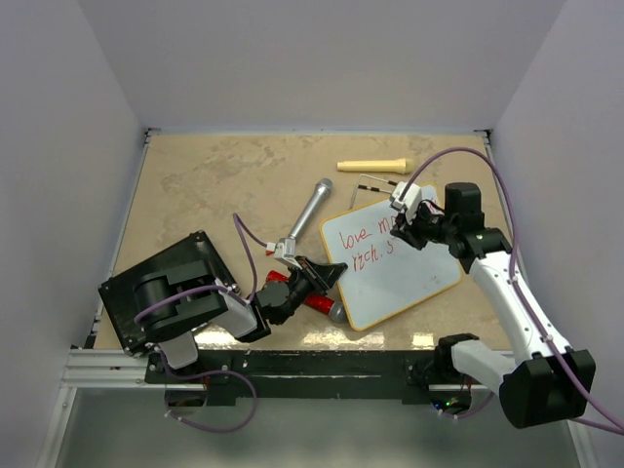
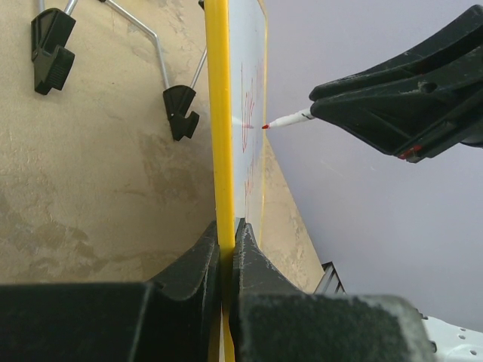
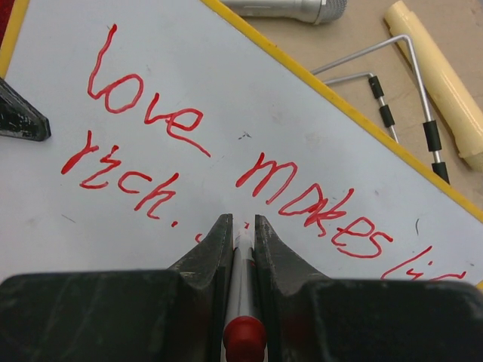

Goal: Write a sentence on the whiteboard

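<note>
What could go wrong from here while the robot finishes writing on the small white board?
1. The left gripper pinches only the thin frame edge of the small yellow-framed whiteboard, so pen pressure might pivot it or make it slip.
2. The right gripper holds the red-tipped marker right beside the red handwritten sentence. Its fingers could smear the ink.

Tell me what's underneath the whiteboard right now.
Beneath the whiteboard, the left wrist view shows its wire feet with black tips and the tan table. The left gripper clamps the board's edge. From above, the board hides the rest.
</note>
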